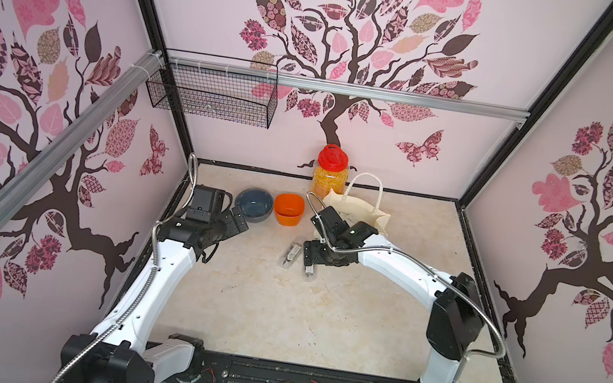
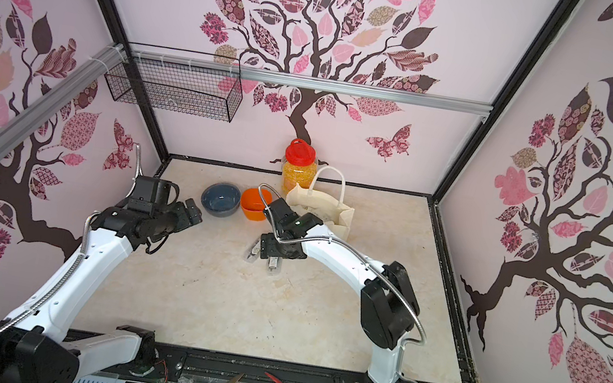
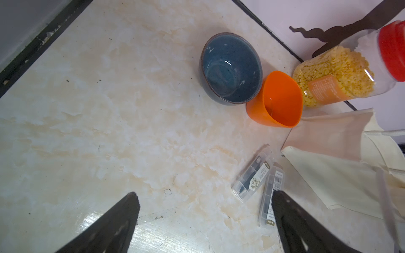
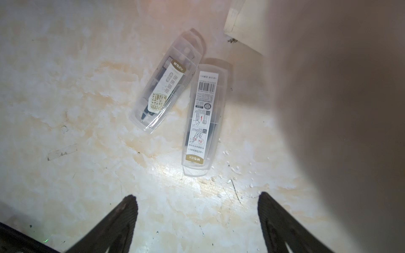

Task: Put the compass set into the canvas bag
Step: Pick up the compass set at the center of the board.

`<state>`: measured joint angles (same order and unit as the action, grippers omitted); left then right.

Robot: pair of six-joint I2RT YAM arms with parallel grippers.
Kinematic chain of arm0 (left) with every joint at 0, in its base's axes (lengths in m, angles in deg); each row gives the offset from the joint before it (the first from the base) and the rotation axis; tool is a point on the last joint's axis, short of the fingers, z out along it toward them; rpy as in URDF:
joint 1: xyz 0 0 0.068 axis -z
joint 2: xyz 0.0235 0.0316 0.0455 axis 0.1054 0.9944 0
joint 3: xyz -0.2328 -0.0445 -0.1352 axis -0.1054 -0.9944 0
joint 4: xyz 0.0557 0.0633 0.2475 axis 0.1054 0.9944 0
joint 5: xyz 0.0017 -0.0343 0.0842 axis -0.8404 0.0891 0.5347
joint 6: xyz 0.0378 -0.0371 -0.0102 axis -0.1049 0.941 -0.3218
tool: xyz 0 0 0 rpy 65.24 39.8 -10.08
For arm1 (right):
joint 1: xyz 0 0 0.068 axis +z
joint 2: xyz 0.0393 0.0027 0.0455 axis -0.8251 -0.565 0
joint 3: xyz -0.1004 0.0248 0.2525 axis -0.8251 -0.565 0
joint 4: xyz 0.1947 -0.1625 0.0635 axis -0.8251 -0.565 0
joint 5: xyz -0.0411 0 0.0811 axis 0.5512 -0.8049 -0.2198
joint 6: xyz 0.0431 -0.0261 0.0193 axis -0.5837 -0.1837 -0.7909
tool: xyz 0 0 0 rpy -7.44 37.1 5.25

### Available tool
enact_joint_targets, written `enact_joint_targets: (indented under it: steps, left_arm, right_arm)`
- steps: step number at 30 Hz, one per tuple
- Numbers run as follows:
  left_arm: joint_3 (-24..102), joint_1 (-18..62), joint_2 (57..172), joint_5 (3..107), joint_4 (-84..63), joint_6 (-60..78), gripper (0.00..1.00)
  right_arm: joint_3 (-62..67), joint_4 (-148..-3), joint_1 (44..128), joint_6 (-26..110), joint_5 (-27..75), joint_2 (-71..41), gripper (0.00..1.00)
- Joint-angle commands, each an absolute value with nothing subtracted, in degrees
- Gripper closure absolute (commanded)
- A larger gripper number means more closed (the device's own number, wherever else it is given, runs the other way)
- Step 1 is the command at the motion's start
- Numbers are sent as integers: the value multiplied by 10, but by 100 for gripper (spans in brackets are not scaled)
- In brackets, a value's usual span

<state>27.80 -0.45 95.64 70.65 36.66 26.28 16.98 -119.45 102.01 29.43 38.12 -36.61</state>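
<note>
The compass set [image 4: 203, 118] lies flat on the table [image 1: 256, 302] near its middle, just to the near-left of the canvas bag [image 1: 367, 211] — it appears as two clear cases, one barcode-up and a label-up case [image 4: 156, 94] angled beside it, their far ends touching or nearly so. The right gripper [image 4: 197, 196] hovers over them with its jaws spread wide and nothing between. The left gripper [image 3: 205, 193], off to the left by the blue bowl [image 3: 230, 68], is equally wide and empty. The likeliest trouble is a skid: the cases are thin, hard, slick plastic lying low on a glossy marble-look top, so closing jaws may push one along rather than pinch it. Because the pair sit so close, a grasp on one could drag or tip the other. The bag is soft cream fabric, boxy but unsupported, with looped white handles over a mouth partly hidden behind the right arm — the wrist could knock it over or fold its wall in, and a case could catch on a handle. A blurred cream mass crowding the right wrist view, probably that wall, suggests how close it is. Beyond stand a rounded-square orange cup [image 3: 277, 98] of smooth plastic and a clear jar [image 3: 335, 72] of yellow flakes with a red lid.
</note>
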Motion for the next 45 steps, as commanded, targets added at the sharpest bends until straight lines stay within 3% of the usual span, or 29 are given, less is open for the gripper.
enact_joint_targets:
  steps: [1, 12, 34, 45]
  left_arm:
    - [257, -6, 955, 692, 333, 233, 2]
    - [247, -6, 969, 621, 296, 234, 2]
    - [232, -6, 986, 578, 288, 260, 2]
    - [225, -7, 993, 568, 288, 270, 2]
  right_arm:
    - [200, -1231, 1021, 292, 359, -417, 14]
    - [305, -1275, 1019, 310, 365, -546, 16]
    - [396, -1330, 986, 320, 342, -650, 31]
    - [416, -1347, 987, 320, 344, -667, 47]
